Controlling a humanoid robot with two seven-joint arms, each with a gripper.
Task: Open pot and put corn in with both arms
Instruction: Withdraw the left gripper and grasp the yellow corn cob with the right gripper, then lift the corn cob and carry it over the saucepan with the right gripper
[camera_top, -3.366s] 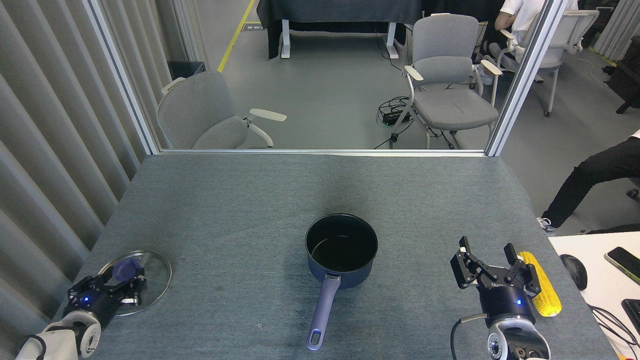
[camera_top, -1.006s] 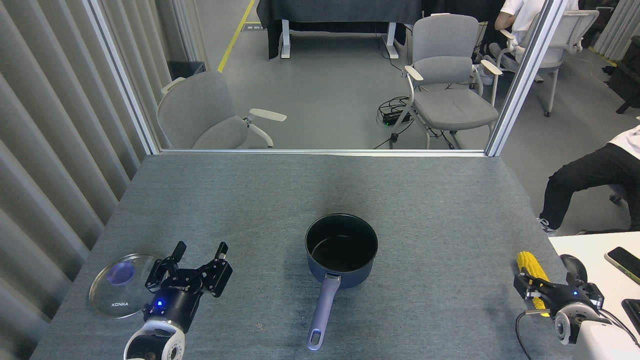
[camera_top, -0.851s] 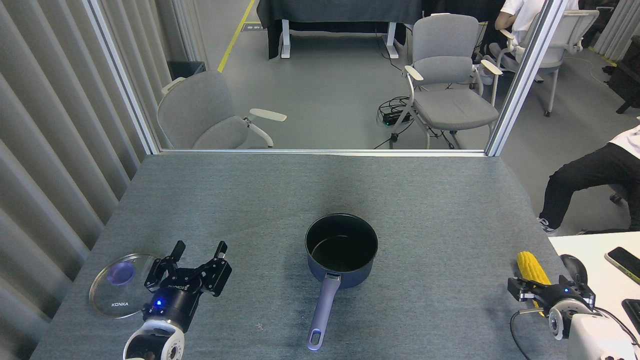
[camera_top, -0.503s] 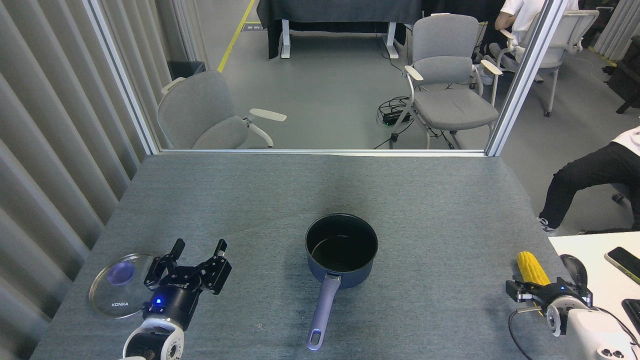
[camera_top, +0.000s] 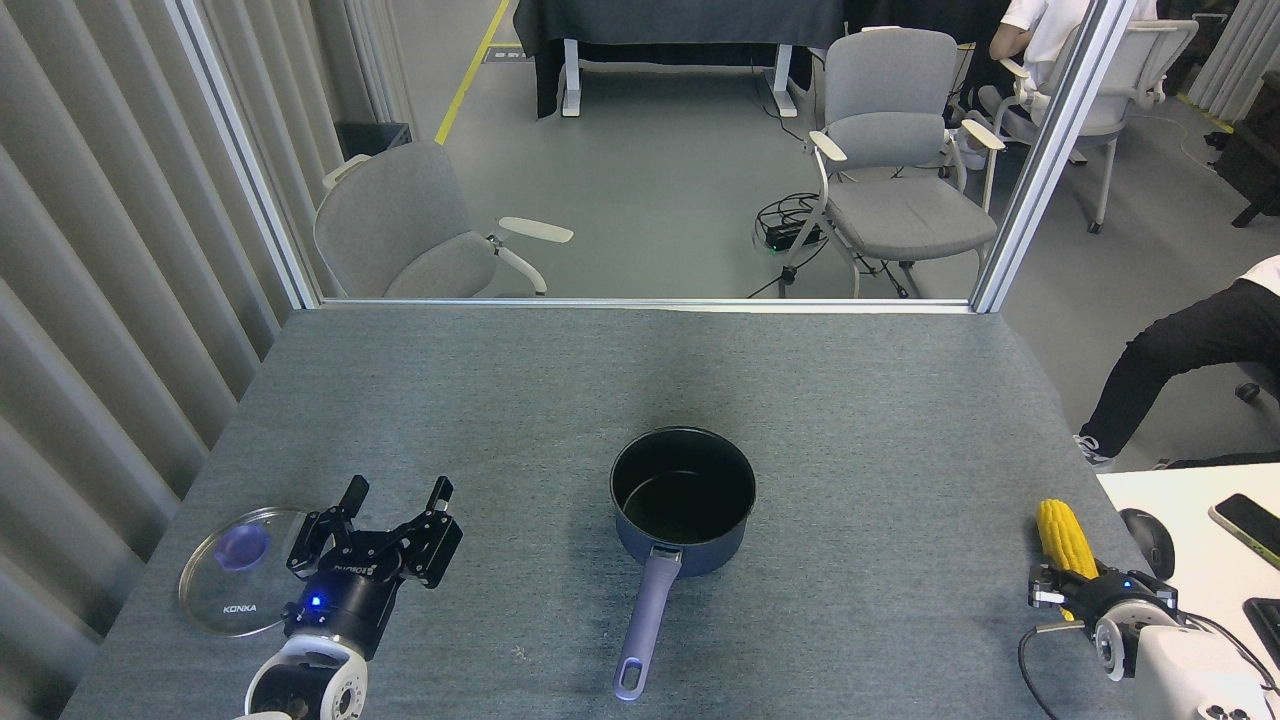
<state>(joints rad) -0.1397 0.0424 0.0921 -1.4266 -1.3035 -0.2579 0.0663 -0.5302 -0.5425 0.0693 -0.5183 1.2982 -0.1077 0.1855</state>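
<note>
Lid (camera_top: 238, 570) lies off the open pot (camera_top: 683, 500). Left gripper (camera_top: 394, 498) hovers, jaws spread. Right gripper (camera_top: 1070, 592) seems clamped on the corn (camera_top: 1062, 533); next, lift it potward.

Only one clearly legible text: "KONKA" was printed in white letters on the round clear glass lid (camera_top: 238, 585) with a lavender knob, lying flat near the front-left corner of the grey felt-covered table (camera_top: 560, 380). The black left gripper (camera_top: 392, 499) body, just beside the lid, carried a small light-coloured marking, too small to read. Nothing else readable.
</note>
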